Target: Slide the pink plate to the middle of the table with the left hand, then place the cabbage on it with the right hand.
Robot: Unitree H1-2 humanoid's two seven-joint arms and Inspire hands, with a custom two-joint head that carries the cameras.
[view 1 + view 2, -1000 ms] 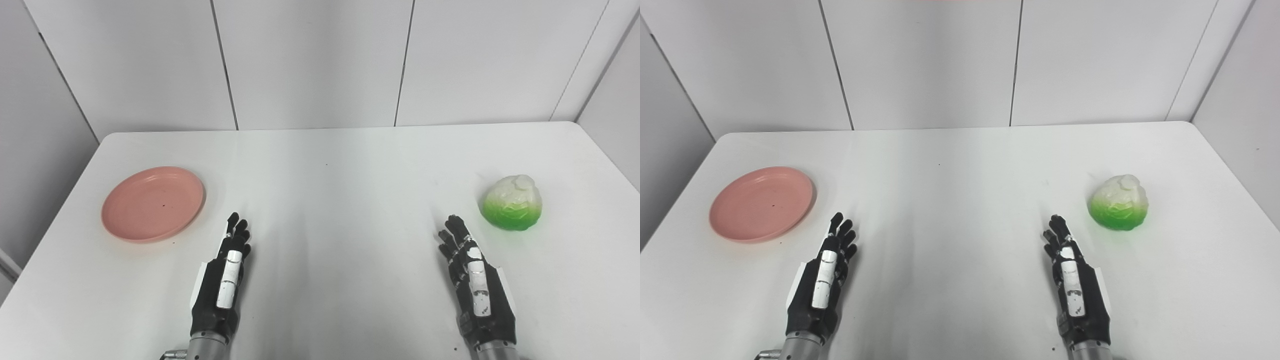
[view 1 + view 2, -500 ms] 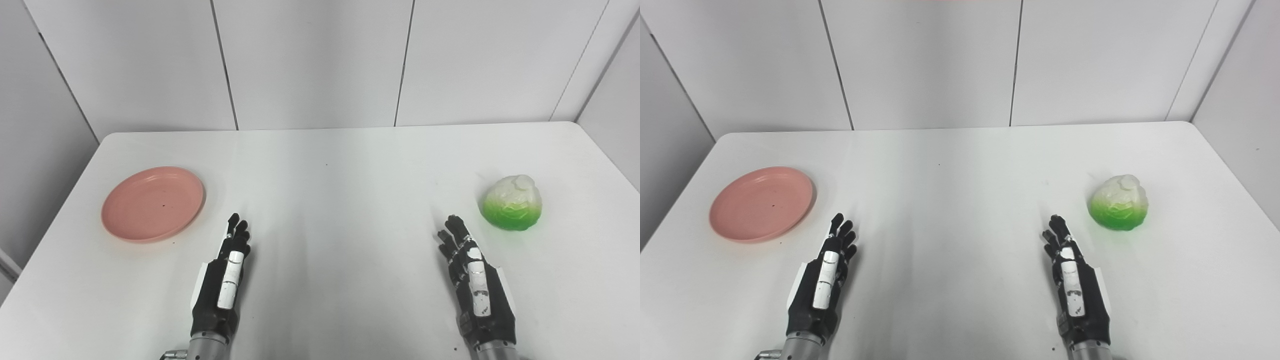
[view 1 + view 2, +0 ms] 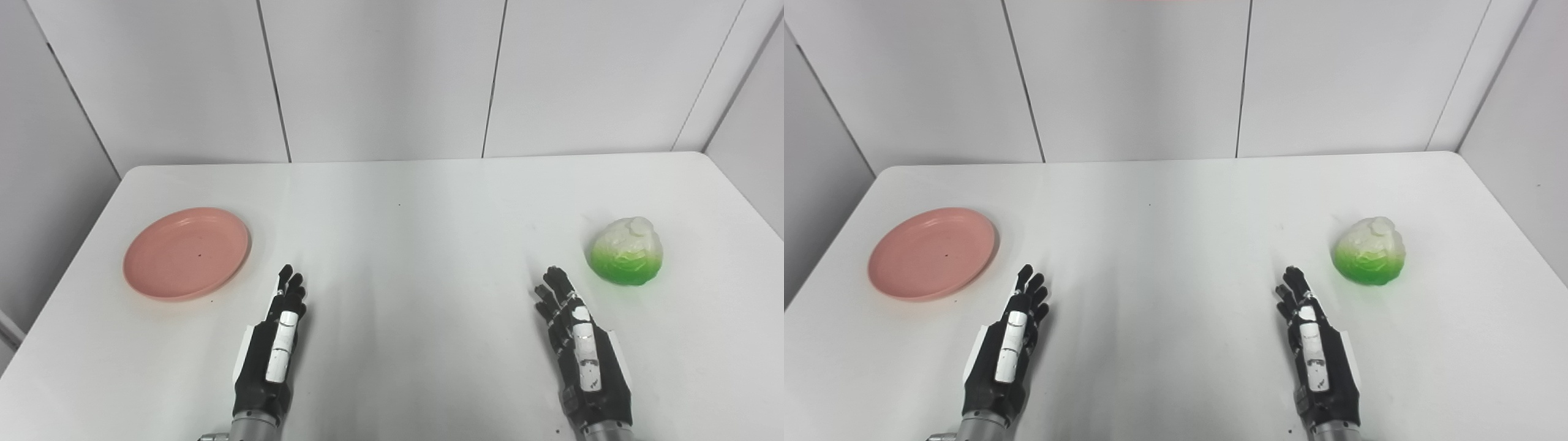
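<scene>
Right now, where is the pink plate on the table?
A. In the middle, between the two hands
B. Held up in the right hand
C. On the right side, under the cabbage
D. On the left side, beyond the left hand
D: the pink plate lies flat on the table's left side, apart from the open left hand.

No text or labels — none legible.

A white worktop (image 3: 398, 257) with rounded far corners fills the near part of the scene. Behind it, a far wall (image 3: 380, 73) of pale grey panels is divided by thin vertical seams. Angled panels close the left and right sides.
</scene>
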